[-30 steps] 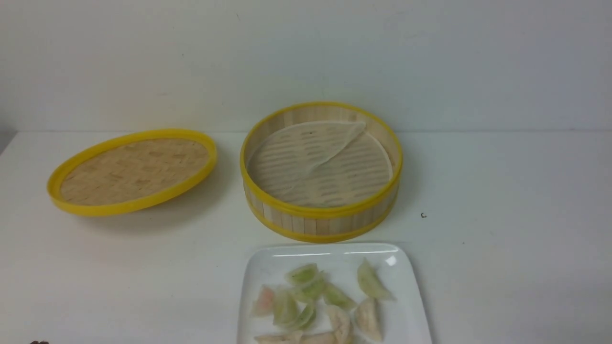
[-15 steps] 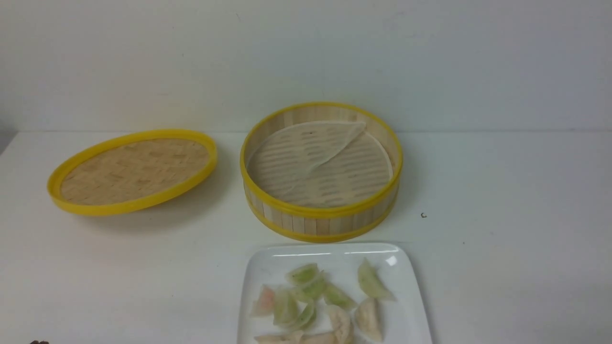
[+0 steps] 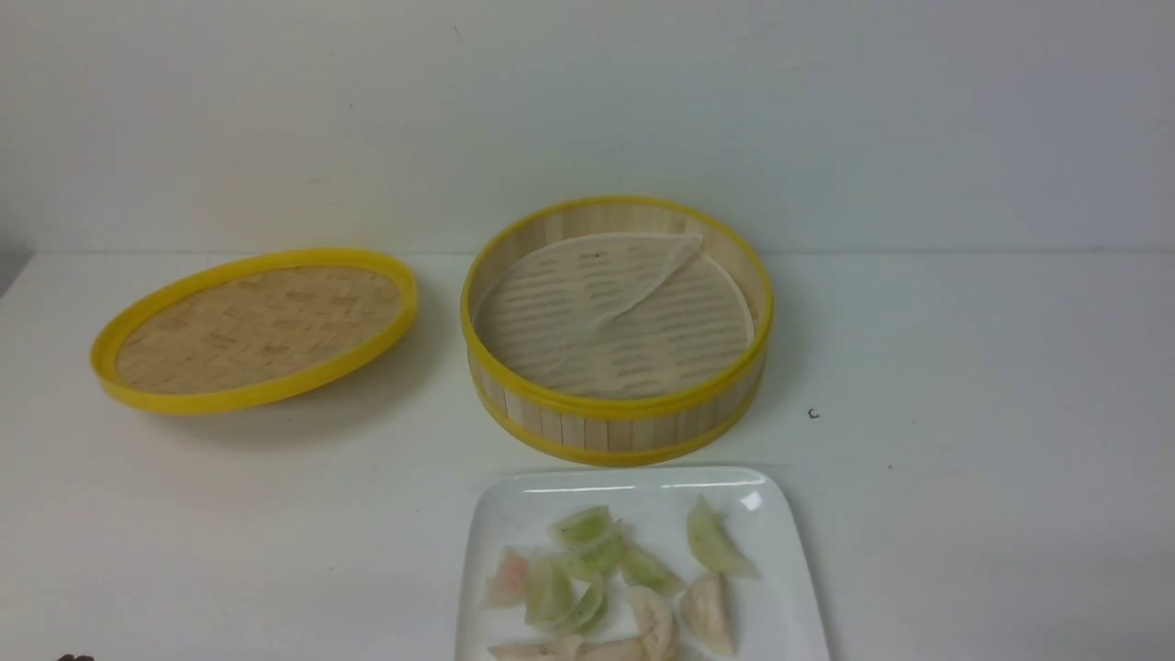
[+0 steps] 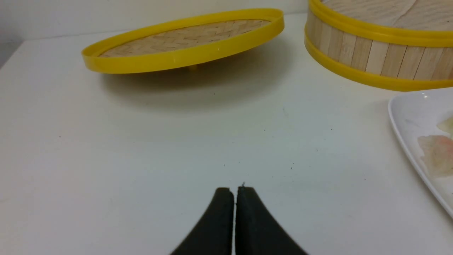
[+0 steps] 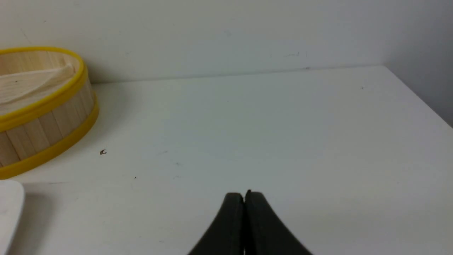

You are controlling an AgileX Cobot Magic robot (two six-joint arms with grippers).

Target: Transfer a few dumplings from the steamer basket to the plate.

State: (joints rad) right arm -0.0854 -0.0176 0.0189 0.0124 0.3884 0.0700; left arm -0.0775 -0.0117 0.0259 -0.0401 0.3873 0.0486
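The table (image 3: 964, 367) is mostly bare. The steamer basket (image 3: 617, 427) sits mid-table with only its paper liner (image 3: 587, 285) inside, lid (image 3: 254, 328) off to its left. The plate (image 3: 780, 606) right in front holds all the dumplings (image 3: 705, 610), pinkish one (image 3: 507, 576) included, green ones too. So I'd say the job looks done. Left gripper (image 4: 234, 191) and right gripper (image 5: 244, 195) both hang low over bare table, jaws pressed together, nothing in them. Best move now: stay parked, clear of the plate rim.
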